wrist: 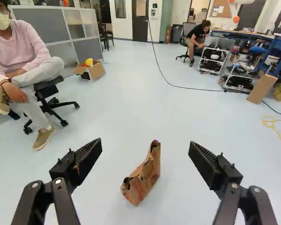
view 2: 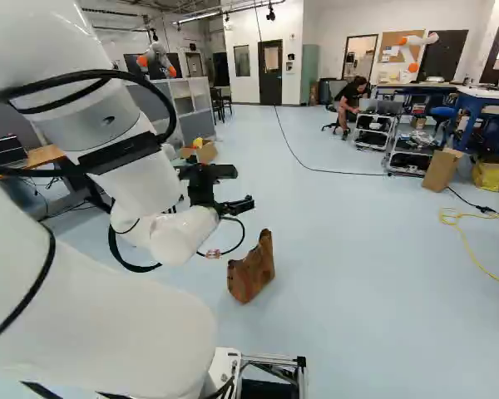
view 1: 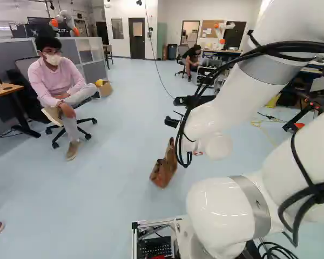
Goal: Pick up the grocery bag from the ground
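Right base view, left to right: gripper (wrist: 145, 144) empty, fingers spread wide; then brown grocery bag (view 2: 251, 270) on floor (view 2: 358, 258), well apart from it. Approach step, grasp not made. Next likely needs lowering, bag's top between fingers, then closing.

Open floor (wrist: 178, 117) rings the paper bag (wrist: 144, 180), leaving the gripper (view 2: 243, 188) passing room above and around it. The base's metal frame (view 1: 151, 222) bounds the near side; the chair (wrist: 47, 86) (wheels splayed) and cord (wrist: 168, 83) lie beyond.
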Motion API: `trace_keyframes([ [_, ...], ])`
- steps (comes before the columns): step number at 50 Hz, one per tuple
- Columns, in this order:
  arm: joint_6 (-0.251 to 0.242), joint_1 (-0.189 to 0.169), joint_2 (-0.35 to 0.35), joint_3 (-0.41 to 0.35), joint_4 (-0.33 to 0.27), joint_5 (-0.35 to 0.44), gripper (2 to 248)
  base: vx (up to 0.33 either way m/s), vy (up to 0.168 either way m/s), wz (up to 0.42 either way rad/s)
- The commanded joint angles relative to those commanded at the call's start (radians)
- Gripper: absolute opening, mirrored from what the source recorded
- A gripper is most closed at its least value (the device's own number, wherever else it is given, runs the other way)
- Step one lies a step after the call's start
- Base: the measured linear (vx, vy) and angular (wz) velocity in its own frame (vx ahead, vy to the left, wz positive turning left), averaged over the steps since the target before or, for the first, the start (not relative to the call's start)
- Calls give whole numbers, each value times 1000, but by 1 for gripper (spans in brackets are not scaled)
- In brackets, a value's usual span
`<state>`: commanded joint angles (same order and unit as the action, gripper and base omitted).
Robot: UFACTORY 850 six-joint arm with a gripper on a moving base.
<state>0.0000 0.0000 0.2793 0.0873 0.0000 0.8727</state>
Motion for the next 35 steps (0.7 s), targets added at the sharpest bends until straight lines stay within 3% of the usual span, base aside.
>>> trace_keyframes([
  [22,0,0,0,0,0,0,247,312,79,-25],
  [35,0,0,0,0,0,0,247,280,16,-30],
])
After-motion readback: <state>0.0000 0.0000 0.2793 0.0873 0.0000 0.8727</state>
